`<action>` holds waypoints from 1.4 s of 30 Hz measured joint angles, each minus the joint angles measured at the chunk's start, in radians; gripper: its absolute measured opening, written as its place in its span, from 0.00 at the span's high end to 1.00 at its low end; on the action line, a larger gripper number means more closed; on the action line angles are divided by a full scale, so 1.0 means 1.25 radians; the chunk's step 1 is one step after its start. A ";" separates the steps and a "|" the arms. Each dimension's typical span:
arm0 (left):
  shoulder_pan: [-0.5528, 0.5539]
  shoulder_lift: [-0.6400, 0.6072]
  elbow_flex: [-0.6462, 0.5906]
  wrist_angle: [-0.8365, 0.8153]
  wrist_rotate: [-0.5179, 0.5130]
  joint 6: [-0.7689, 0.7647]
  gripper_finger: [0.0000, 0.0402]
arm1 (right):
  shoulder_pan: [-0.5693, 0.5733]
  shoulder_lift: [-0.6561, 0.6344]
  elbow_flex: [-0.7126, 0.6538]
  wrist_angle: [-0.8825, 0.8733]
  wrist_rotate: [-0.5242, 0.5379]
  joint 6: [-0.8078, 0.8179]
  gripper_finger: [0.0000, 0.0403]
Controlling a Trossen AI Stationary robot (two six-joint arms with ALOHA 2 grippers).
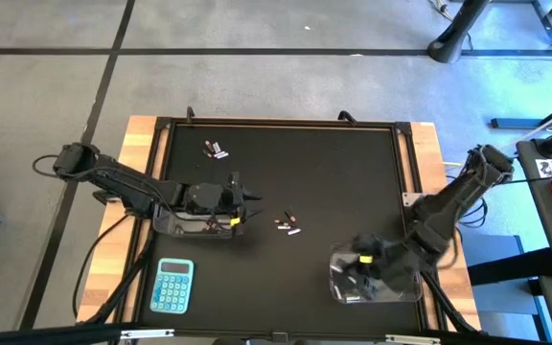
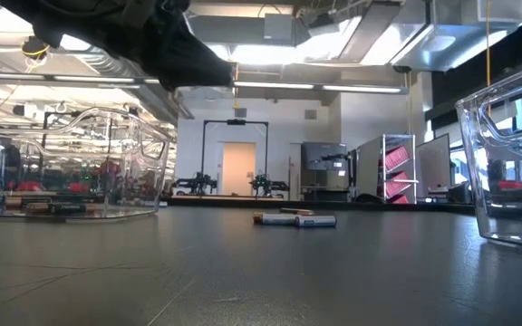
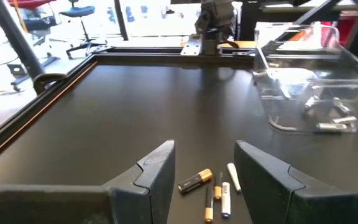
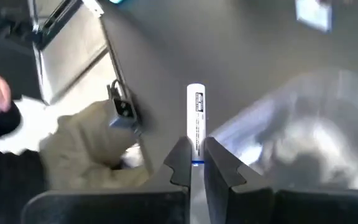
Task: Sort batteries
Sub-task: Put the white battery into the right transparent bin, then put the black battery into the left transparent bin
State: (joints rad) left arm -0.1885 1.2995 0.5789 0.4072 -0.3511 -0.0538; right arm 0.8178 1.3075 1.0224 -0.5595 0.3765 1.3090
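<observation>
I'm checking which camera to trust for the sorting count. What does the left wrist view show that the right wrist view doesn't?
Only the left wrist view shows the loose batteries lying on the black mat ahead of the open left gripper, plus silvery batteries inside the clear tub. Only the right wrist view shows the right gripper shut on a silvery-white battery, with a person's sleeve beyond the table. Both share the dark mat and a clear tub.

left arm point(image 1: 113, 177): dark, jointed, black cables | right arm point(image 1: 453, 201): dark, yellow tag near wrist
</observation>
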 joint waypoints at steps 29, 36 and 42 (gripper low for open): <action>-0.026 0.000 0.000 -0.001 -0.001 0.027 0.61 | -0.016 0.132 -0.187 0.010 -0.282 0.410 0.80; -0.026 0.000 0.000 -0.001 -0.001 0.026 0.61 | -0.039 0.022 -0.134 -0.057 -0.308 0.386 0.60; -0.026 0.000 0.000 -0.002 -0.001 0.031 0.61 | -0.108 -0.073 -0.078 -0.122 -0.149 0.152 0.58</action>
State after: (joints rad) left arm -0.2211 1.2995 0.5789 0.4053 -0.3519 -0.0146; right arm 0.6832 1.2163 0.9251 -0.7125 0.1903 1.4986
